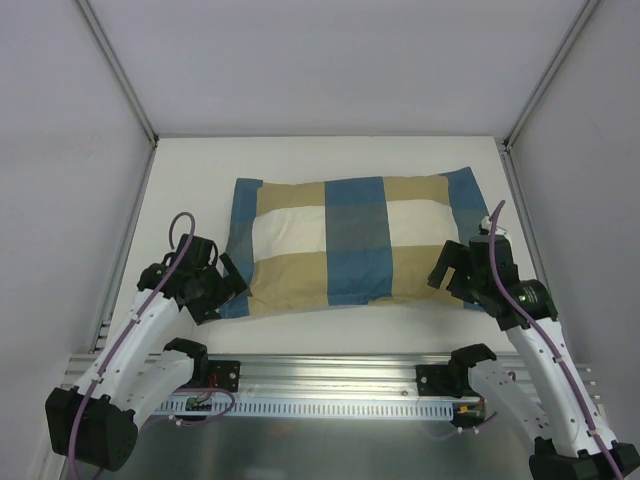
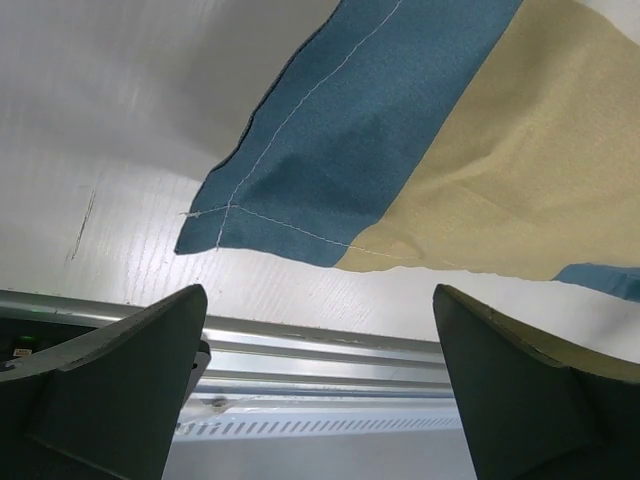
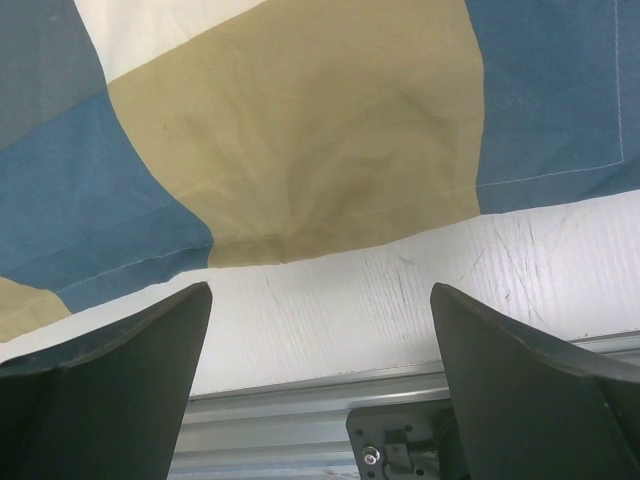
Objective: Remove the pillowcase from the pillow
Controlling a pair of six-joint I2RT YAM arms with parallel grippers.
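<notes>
Currently, left fingers spread wide and empty, just short of the pillowcase at its lower-left blue corner. Right fingers likewise spread, holding nothing, by its lower-right edge. Pillowcase lies filled out mid-frame on the white bench; pillow hidden inside.

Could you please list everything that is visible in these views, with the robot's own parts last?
pillowcase: one; checked blue, tan and cream; mid-table, bulging as if filled
pillow: none showing bare; the cover hides whatever is inside
table: one; white; under the pillowcase
aluminium rail: one; silver; along the table's near edge
enclosure walls: three; pale grey; left, right and back
left gripper: one; black; open, at the pillowcase's near left corner, holding nothing
right gripper: one; black; open, at its near right edge, holding nothing
</notes>
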